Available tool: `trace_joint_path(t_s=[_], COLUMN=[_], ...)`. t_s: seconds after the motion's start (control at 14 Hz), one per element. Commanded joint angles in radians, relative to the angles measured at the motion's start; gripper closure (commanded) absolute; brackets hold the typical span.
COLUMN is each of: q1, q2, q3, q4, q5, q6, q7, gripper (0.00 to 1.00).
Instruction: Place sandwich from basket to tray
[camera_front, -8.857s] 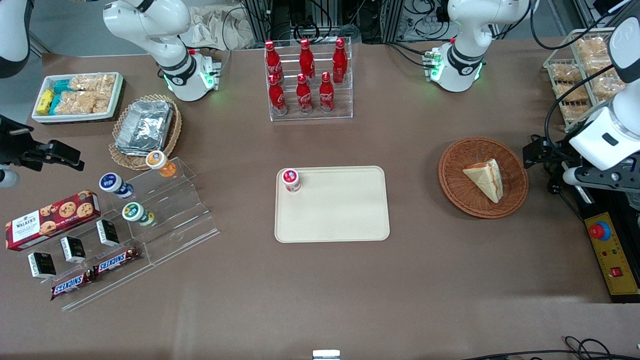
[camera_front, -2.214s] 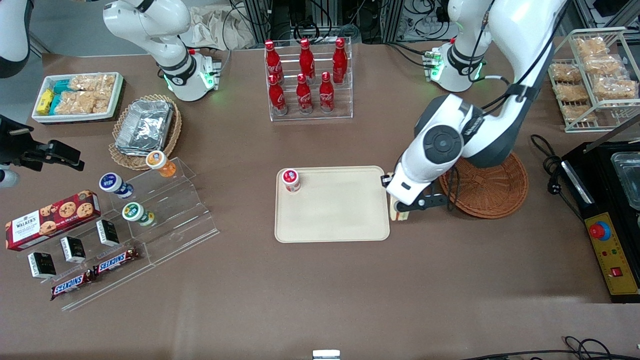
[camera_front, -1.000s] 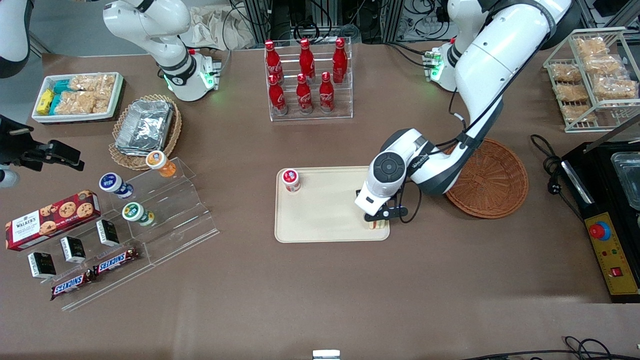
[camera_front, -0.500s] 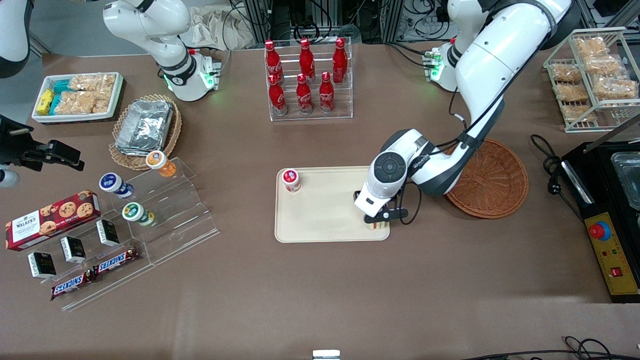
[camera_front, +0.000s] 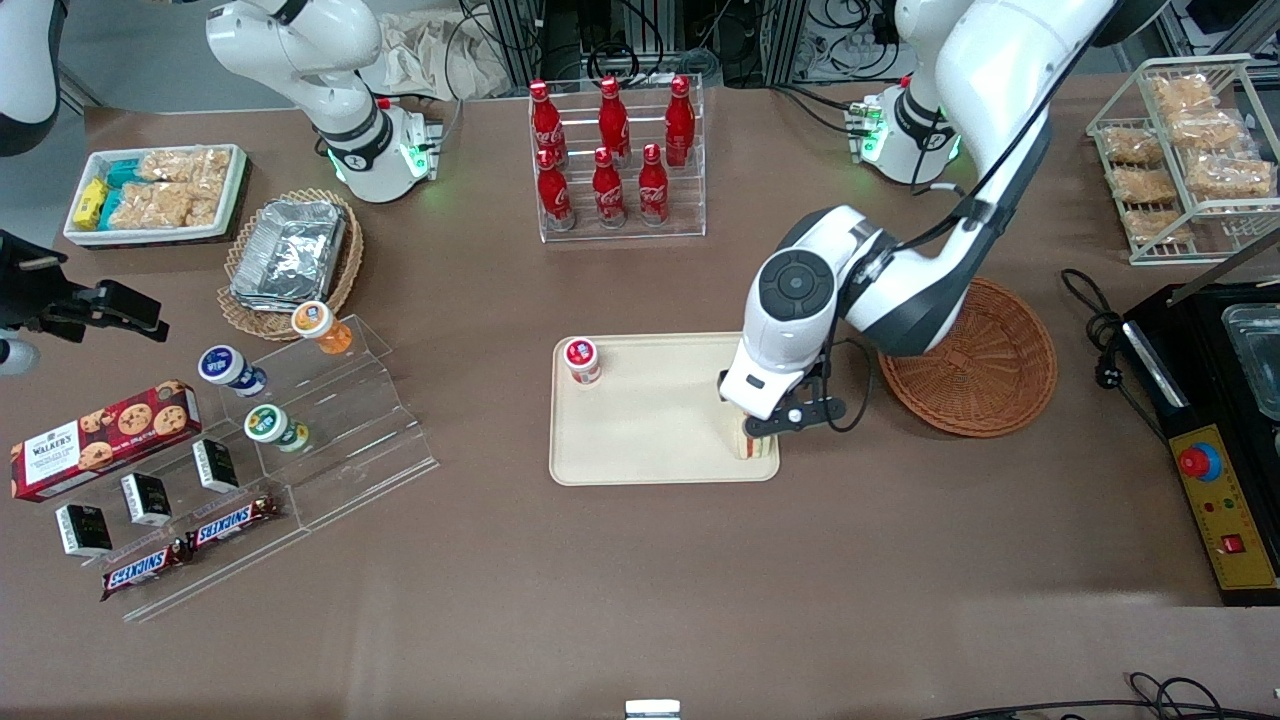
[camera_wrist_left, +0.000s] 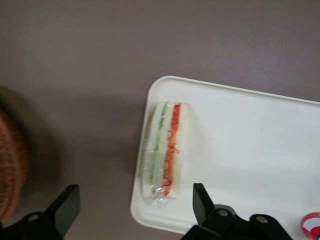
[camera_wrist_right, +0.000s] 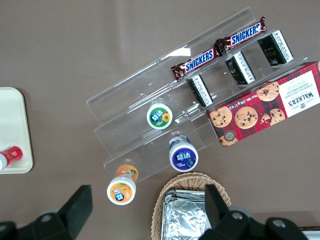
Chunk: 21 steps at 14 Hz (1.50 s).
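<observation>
Sandwich (camera_wrist_left: 164, 152) resting on edge at the tray's (camera_front: 640, 440) five o'clock corner nearest the basket (camera_front: 990, 370), released since half a second ago, gripper (camera_wrist_left: 135, 207) risen above it, fingers (camera_wrist_left: 67, 205) spread apart

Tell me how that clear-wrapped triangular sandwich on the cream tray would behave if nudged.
The clear-wrapped triangular sandwich stands on edge at the cream plastic tray corner, so it would probably tip. Its film looks glossy, likely slippery, and the bread probably squashes. The gripper hangs above it, jaws open.
</observation>
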<state>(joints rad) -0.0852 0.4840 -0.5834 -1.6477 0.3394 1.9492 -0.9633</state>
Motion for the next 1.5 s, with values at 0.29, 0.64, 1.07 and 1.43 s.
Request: trace_joint_path(t_s=[0.29, 0.64, 1.07, 1.43], q1=[0.09, 0.193, 0.114, 0.113], q2=[-0.09, -0.165, -0.264, -0.324], q3=[-0.004, 0.026, 0.324, 0.482], q4=[0.062, 0.052, 0.051, 0.054], q5=[-0.079, -0.098, -0.213, -0.342], q6=[-0.173, -0.202, -0.223, -0.248], q7=[0.145, 0.316, 0.59, 0.805], gripper=[0.0, 0.0, 0.0, 0.0])
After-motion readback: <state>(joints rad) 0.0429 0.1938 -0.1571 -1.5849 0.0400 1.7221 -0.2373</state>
